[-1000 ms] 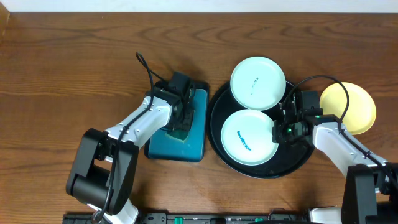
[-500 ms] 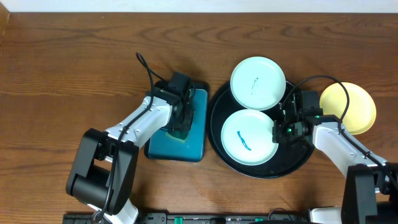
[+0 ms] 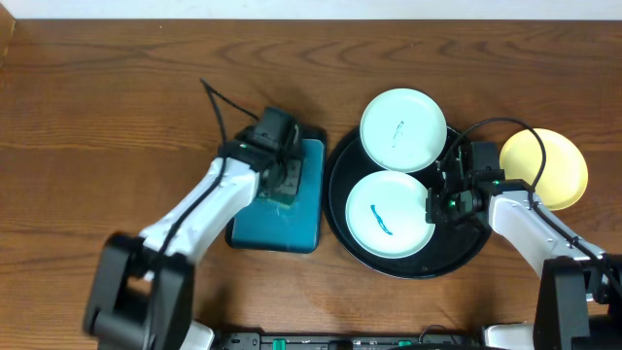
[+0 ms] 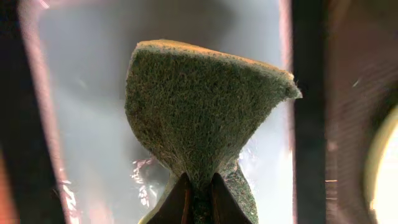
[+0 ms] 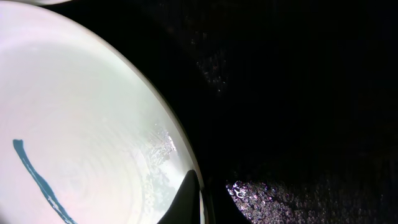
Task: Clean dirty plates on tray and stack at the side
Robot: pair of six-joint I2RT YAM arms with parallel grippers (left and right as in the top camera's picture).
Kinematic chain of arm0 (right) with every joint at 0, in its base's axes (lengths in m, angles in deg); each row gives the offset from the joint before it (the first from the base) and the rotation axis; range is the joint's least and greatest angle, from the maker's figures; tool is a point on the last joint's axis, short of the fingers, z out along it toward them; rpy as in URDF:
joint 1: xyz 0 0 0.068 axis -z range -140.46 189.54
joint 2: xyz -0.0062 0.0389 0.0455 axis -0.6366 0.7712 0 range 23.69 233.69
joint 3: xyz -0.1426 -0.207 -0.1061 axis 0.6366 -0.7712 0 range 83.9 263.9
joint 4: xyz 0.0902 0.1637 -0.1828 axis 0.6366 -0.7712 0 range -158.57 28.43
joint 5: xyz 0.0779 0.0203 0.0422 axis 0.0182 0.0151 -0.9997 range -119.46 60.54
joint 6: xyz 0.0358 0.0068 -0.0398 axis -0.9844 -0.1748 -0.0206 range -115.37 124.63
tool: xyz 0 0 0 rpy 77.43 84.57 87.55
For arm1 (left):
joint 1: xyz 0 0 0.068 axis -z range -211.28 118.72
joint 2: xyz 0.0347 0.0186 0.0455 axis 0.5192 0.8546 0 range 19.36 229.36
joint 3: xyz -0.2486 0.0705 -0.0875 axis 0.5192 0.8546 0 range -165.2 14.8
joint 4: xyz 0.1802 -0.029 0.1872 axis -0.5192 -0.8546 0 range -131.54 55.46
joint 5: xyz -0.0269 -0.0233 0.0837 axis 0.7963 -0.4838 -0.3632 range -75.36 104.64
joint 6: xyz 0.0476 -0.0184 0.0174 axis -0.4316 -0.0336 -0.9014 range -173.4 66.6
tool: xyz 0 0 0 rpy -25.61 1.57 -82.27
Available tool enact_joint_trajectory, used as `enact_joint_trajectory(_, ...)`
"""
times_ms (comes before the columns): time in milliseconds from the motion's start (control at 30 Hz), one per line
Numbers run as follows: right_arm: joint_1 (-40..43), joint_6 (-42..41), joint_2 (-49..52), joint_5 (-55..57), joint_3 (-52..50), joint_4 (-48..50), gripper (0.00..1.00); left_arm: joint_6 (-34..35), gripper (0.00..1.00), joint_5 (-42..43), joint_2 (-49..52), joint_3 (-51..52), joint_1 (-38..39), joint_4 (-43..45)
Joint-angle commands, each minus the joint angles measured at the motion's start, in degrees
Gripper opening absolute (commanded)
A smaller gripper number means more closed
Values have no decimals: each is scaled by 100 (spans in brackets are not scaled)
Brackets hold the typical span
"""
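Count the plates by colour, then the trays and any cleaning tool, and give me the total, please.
Mint-white plates: 2, the upper plate and the lower plate
Yellow plate: 1
Round black tray: 1
Teal tray: 1
Sponge: 1
Total: 6

Two smeared plates (image 3: 391, 214) on black tray (image 3: 338, 173)
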Motion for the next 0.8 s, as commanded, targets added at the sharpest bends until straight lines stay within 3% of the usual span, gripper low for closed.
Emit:
enact_joint_trajectory(0, -72, -63, 229, 254, -55, 46, 1, 24, 7, -138, -575, 9, -142, 136)
enact_joint_trajectory(467, -72, -63, 229, 254, -55, 44, 1, 540, 7, -138, -1204, 297, -232, 911)
enact_joint_trajectory(767, -72, -63, 229, 256, -55, 46, 1, 887, 7, 131, -1543, 1364, -249, 2050)
